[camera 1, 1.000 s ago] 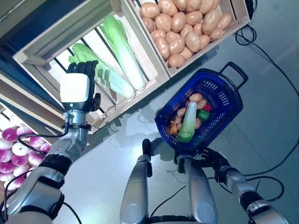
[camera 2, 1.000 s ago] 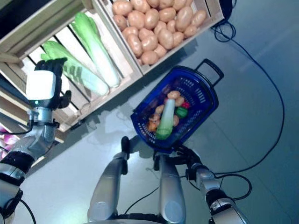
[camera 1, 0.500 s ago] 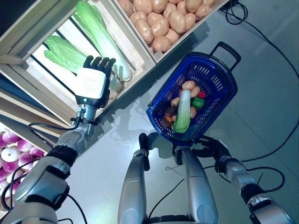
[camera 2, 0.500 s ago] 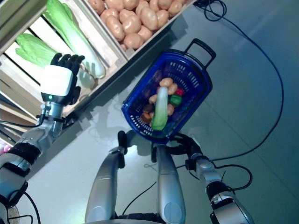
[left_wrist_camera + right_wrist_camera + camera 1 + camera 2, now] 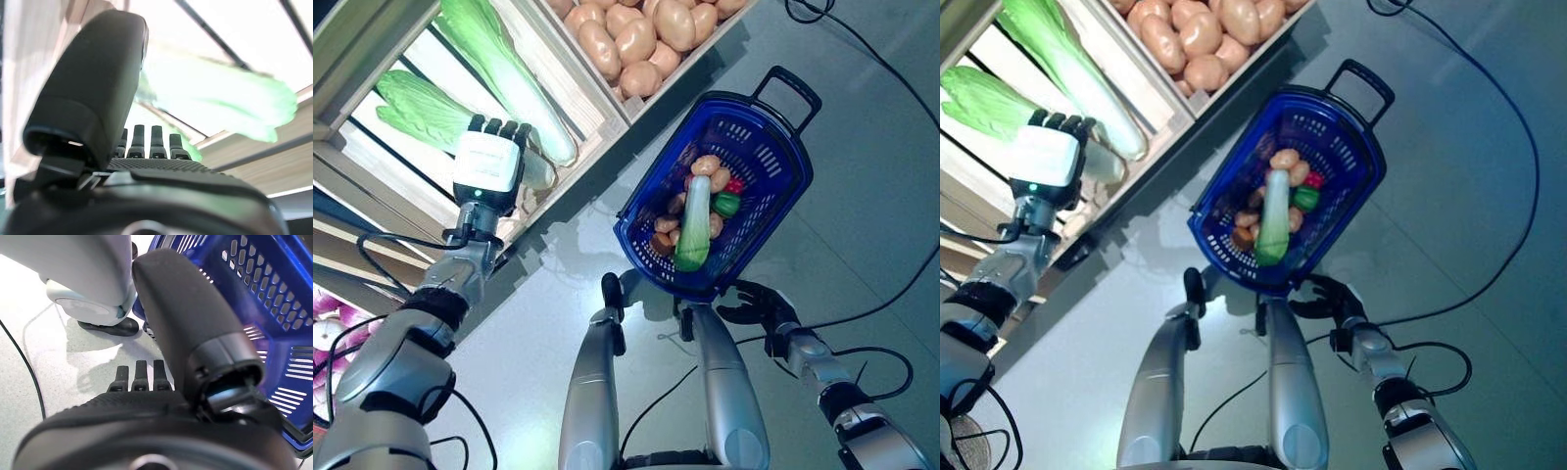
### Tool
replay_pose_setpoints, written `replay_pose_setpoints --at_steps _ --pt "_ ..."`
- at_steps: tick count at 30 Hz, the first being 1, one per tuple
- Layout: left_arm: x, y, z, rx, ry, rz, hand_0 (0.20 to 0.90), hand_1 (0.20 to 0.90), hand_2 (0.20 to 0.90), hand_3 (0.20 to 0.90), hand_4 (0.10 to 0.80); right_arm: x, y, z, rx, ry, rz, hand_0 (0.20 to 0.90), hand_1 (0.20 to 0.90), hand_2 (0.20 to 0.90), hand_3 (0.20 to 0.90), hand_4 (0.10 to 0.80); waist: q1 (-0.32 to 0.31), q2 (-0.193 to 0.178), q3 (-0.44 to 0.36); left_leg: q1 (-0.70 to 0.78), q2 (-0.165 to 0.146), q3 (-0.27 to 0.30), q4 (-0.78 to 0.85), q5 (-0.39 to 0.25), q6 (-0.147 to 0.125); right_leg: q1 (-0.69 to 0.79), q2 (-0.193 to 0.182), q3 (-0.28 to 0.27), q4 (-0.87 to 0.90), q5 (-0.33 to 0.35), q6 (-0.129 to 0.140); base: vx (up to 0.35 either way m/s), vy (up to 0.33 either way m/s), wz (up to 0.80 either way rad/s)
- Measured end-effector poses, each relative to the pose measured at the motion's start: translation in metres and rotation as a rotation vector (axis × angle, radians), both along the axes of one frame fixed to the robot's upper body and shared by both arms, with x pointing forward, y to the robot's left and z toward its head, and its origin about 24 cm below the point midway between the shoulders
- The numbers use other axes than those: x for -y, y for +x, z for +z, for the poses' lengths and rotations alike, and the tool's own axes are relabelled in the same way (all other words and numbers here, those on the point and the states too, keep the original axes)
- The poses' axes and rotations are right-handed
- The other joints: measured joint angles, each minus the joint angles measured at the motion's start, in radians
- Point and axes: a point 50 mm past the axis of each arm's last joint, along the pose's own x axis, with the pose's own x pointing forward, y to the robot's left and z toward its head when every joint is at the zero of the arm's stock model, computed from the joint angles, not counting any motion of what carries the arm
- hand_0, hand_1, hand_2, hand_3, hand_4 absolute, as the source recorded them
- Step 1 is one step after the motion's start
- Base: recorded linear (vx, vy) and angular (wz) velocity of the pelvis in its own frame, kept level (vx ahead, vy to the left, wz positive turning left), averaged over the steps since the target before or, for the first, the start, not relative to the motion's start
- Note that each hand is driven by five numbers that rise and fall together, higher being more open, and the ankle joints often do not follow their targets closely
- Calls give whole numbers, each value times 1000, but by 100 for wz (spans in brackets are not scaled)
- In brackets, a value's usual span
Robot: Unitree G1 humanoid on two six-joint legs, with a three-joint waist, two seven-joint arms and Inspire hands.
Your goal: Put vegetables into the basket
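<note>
Left hand back at the cabbage crate, basket already part filled.

Head views: your left hand [image 5: 487, 166], fingers straight, has slid down the crate [image 5: 372, 59] to the white end of the nearer cabbage [image 5: 421, 103]; nothing gripped yet. The crate's front rail stands in the way. Potatoes [image 5: 636, 34] sit alongside. Left wrist view: cabbage just past relaxed fingers. Right wrist view: your right hand [image 5: 142, 377] hangs loose, empty, beside the blue basket [image 5: 783, 176].

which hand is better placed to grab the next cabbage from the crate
Left. The left robot hand is open at the cabbage in the crate; the right robot hand hangs low beside the basket.
</note>
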Motion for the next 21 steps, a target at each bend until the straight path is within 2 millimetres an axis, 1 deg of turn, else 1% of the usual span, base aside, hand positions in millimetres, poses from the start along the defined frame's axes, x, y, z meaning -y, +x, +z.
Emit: replay_pose_setpoints --at_steps 3,9,18,21 --pt "-6 -1 -1 -7 4 27 900 900 900 900 800 -1 1 3 16 1 1 900 900 900 900 800 -2 -4 2 -14 0 -1 0 0 0 -13 1 -2 -1 1 -2 0 0 0" --pt "-6 -1 1 2 6 27 900 900 900 900 800 0 2 4 21 -5 -3 900 900 900 900 800 -1 -4 2 -20 0 -1 -3 -1 1 -19 0 -2 -6 3 -5 0 0 0" --pt "-4 -1 2 8 29 24 900 900 900 900 800 0 2 4 23 -6 -7 900 900 900 900 800 0 -4 2 -23 0 -2 -4 -1 1 -21 -1 -3 -6 0 0 0 0 0" --pt "-3 0 7 24 55 22 900 900 900 900 800 0 3 6 37 -8 -9 900 900 900 900 800 0 -4 2 -40 0 -2 -2 1 -1 -38 -1 -4 -3 0 0 -6 -1 3"
